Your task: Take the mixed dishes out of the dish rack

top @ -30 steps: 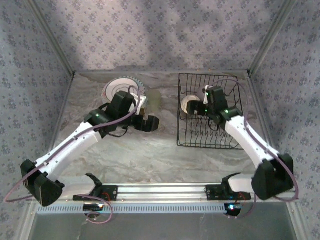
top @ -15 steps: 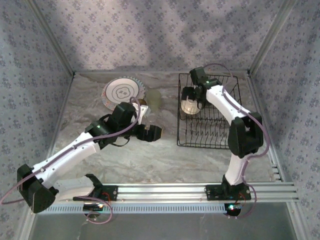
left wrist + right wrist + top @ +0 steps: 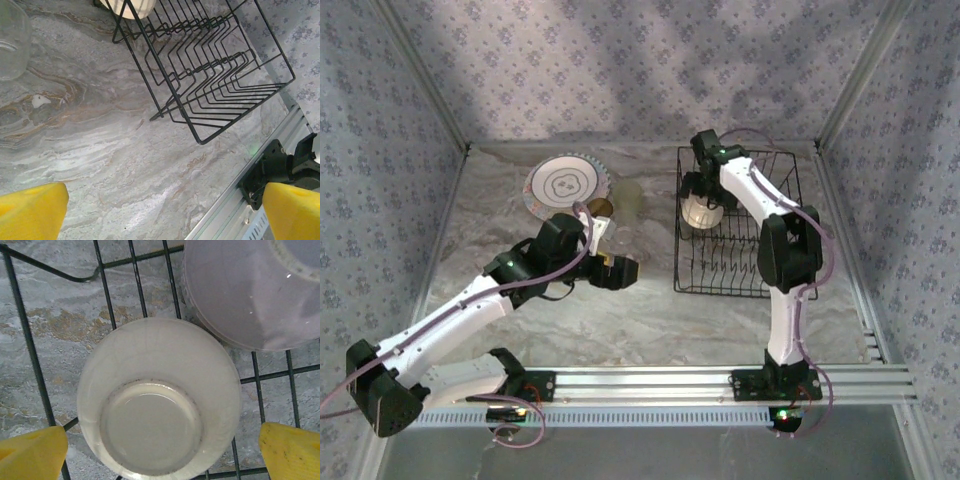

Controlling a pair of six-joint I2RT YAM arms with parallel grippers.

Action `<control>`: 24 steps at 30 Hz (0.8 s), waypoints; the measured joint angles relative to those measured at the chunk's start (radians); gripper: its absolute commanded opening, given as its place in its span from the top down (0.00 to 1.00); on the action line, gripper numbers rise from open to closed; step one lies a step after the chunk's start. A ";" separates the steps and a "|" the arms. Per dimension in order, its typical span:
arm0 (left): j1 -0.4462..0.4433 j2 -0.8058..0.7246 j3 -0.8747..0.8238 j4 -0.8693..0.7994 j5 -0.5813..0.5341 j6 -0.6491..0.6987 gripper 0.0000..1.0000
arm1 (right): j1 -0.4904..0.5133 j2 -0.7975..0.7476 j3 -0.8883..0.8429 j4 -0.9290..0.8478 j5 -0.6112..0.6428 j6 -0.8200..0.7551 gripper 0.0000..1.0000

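Cream cup (image 3: 157, 400) stands bottom-up in the upper left corner of the black wire dish rack (image 3: 735, 270).
Its base faces up and its axis is upright. The right gripper (image 3: 160, 447) has its fingers wide apart either side of it; the left gripper (image 3: 160, 207) is likewise spread above the table (image 3: 100, 150).

black wire dish rack (image 3: 720, 262) on the counter (image 3: 620, 310) holds an upturned cream cup (image 3: 159, 400) just beside an upturned pale lilac bowl (image 3: 250, 295); a white grey-ringed plate (image 3: 565, 185) lies flat, well left.

On table (image 3: 620, 310), dish rack (image 3: 725, 268) at three o'clock, plate (image 3: 565, 187) at ten. Cup (image 3: 159, 400) inside rack's ten o'clock, bowl (image 3: 255, 290) just beside.
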 measured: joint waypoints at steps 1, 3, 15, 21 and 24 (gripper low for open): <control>0.000 -0.007 -0.008 0.012 0.006 -0.001 0.01 | 0.000 0.009 0.003 -0.005 -0.002 0.006 0.00; 0.000 -0.025 -0.023 0.035 0.019 -0.003 0.01 | 0.000 0.021 0.003 -0.013 -0.004 0.016 0.00; 0.000 -0.079 -0.066 0.131 0.048 -0.011 0.01 | -0.010 0.071 0.061 -0.059 -0.044 0.026 0.00; 0.000 -0.078 -0.080 0.148 0.048 -0.019 0.01 | -0.023 0.083 0.070 -0.057 -0.080 0.029 0.00; 0.000 -0.078 -0.082 0.150 0.048 -0.022 0.01 | -0.030 0.087 0.073 -0.057 -0.093 0.029 0.00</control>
